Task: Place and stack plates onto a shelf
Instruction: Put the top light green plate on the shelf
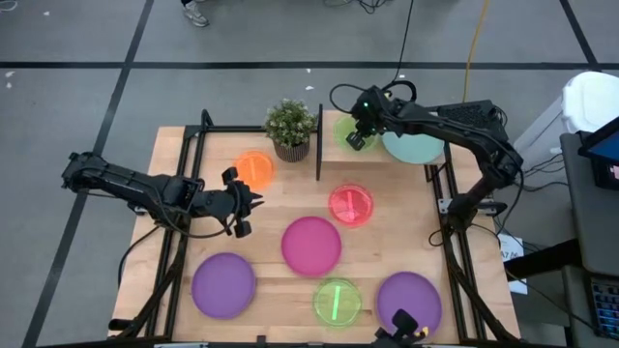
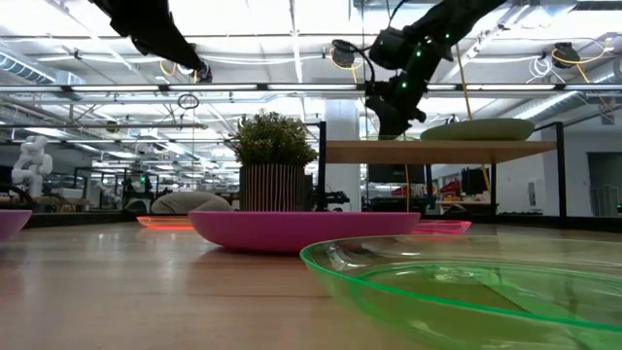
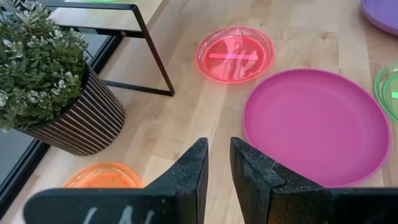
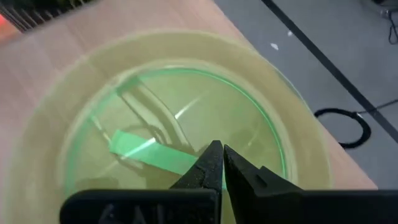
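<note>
On the shelf (image 1: 377, 158) at the far right lie a lime green plate (image 1: 340, 129) and a teal plate (image 1: 418, 147). My right gripper (image 1: 356, 142) is shut above the lime plate's inside (image 4: 186, 112), slanting down. Flat on the table lie an orange plate (image 1: 254, 169), a pink-red plate (image 1: 350, 205), a magenta plate (image 1: 311, 245), two purple plates (image 1: 223, 284) (image 1: 408, 300) and another lime plate (image 1: 337, 302). My left gripper (image 1: 253, 203) hangs above the table left of the magenta plate (image 3: 311, 124), its fingers a little open with nothing between them. My right gripper's shut fingertips (image 4: 214, 155) point slanting down at the inside of the lime plate on the shelf. I cannot tell whether they touch it.
A potted plant (image 1: 290, 129) stands at the far edge, just left of the shelf's black upright edge (image 1: 319, 140). A black and yellow device (image 1: 406, 324) sits at the near edge by the right purple plate. Bare wood lies between the plates.
</note>
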Available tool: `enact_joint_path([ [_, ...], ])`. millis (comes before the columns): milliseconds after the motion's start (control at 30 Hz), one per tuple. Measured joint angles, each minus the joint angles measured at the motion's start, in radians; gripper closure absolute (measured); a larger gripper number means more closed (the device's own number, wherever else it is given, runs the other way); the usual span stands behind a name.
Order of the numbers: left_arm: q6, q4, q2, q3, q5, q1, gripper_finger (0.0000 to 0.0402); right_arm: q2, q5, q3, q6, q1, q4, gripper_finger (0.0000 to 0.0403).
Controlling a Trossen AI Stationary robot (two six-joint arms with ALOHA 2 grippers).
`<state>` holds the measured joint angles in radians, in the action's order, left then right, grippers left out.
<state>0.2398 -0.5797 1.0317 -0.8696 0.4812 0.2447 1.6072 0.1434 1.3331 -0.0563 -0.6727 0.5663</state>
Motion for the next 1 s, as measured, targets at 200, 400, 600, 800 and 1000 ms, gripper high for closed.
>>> enact_joint_path([
  [200,0.001,0.000,0.000,0.000,0.000,0.000,0.0327,0.028,0.013,0.003,0.000,0.000,0.002,0.0403],
  [400,0.001,0.000,0.000,0.000,0.000,0.000,0.0327,0.030,0.017,0.003,0.007,0.018,0.003,0.0403],
  [600,0.001,0.000,0.000,0.000,0.000,0.000,0.0327,0.031,0.016,0.002,0.011,0.044,0.001,0.0403],
  [800,0.006,0.000,0.000,0.000,0.000,0.000,0.0327,0.032,0.013,0.000,0.011,0.050,-0.020,0.0403],
  [1000,0.006,0.000,0.000,0.000,-0.008,0.000,0.0327,0.009,0.027,-0.003,0.010,0.053,-0.031,0.0403],
])
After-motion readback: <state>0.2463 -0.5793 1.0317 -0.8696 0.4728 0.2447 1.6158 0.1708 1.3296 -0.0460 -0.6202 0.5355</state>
